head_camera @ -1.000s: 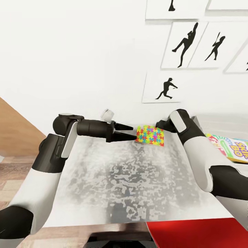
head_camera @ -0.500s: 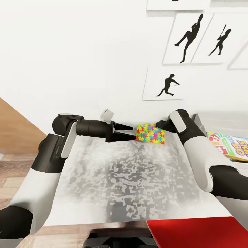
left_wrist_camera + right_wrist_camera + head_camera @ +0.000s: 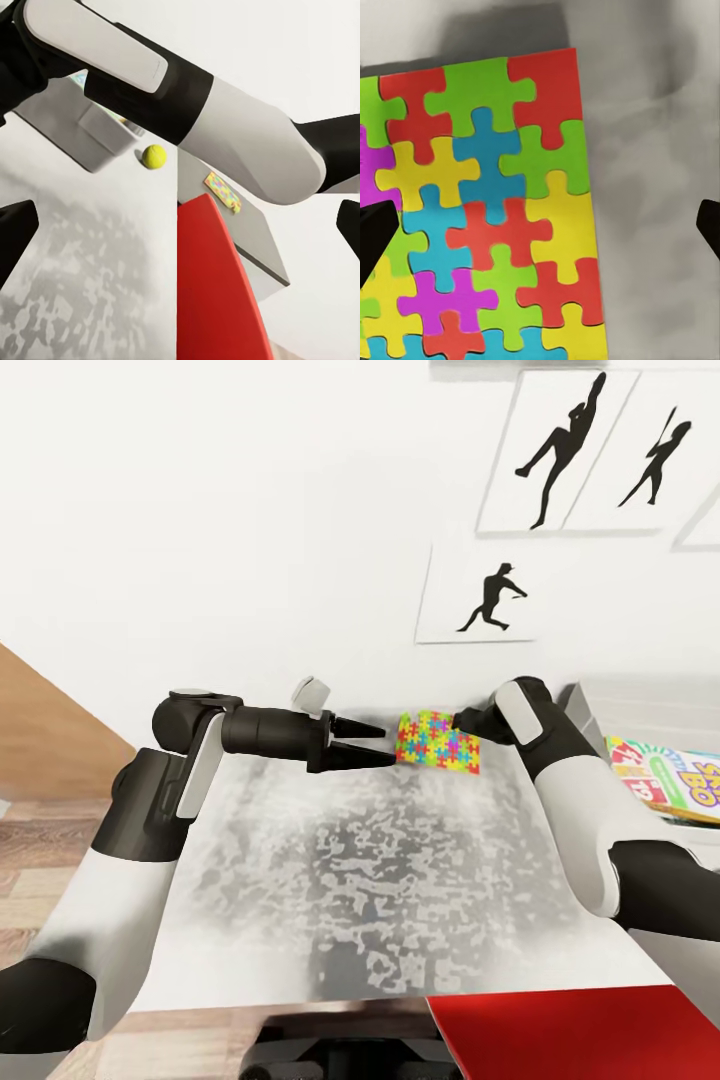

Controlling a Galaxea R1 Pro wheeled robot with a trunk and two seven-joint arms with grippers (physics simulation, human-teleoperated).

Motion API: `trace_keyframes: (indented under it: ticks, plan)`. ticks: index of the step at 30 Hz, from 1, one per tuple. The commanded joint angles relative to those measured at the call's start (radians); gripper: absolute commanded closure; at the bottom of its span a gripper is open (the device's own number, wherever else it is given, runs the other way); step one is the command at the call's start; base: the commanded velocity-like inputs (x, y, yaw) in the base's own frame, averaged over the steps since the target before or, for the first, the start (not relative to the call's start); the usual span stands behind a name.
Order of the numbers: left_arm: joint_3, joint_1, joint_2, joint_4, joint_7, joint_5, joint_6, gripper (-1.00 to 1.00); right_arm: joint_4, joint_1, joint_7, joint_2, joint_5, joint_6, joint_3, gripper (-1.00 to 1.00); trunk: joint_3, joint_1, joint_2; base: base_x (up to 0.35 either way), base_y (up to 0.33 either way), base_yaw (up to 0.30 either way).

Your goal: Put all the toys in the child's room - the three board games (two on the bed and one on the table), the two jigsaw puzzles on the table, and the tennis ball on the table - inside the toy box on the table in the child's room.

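A colourful jigsaw puzzle (image 3: 438,741) lies flat on the mottled grey table (image 3: 350,880) near the far edge. My right gripper (image 3: 463,720) hovers at its right side; in the right wrist view the puzzle (image 3: 480,225) lies under the open gripper (image 3: 540,229), dark fingertips (image 3: 375,232) wide apart. My left gripper (image 3: 372,743) points at the puzzle's left edge, open and empty. In the left wrist view a yellow tennis ball (image 3: 154,156) sits beside a grey box (image 3: 75,127).
A Skip-Bo board game (image 3: 680,780) lies at the right, inside a grey box (image 3: 630,705). A flat red thing (image 3: 560,1035) juts over the table's near right corner. Silhouette pictures (image 3: 490,600) hang on the white wall. Wooden floor (image 3: 50,840) shows at left.
The whole head view has shifted a little, so the camera moved. Both arms keep the same pose and both grippers stay open at the puzzle.
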Motion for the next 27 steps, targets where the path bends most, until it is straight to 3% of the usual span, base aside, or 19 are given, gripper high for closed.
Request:
trace_keyframes:
  ticks: [1,11,27]
  plan:
    - [-0.001,-0.001,0.001,0.0,-0.001,0.003,0.007,-1.0,-0.001,-0.001,-0.005,-0.001,-0.01,0.002,0.003,-1.0,-0.003,0.0,-0.002,0.0,0.0,0.0]
    - [-0.001,-0.001,-0.001,0.0,-0.001,0.003,0.007,-1.0,-0.001,-0.001,0.046,-0.008,-0.009,0.001,0.004,-1.0,-0.009,0.0,-0.002,0.0,0.0,0.0]
    - [-0.003,-0.001,-0.002,0.0,-0.001,0.003,0.007,-1.0,-0.001,-0.001,0.05,-0.009,-0.008,0.001,0.004,-1.0,-0.009,0.0,-0.002,-0.024,0.034,0.0]
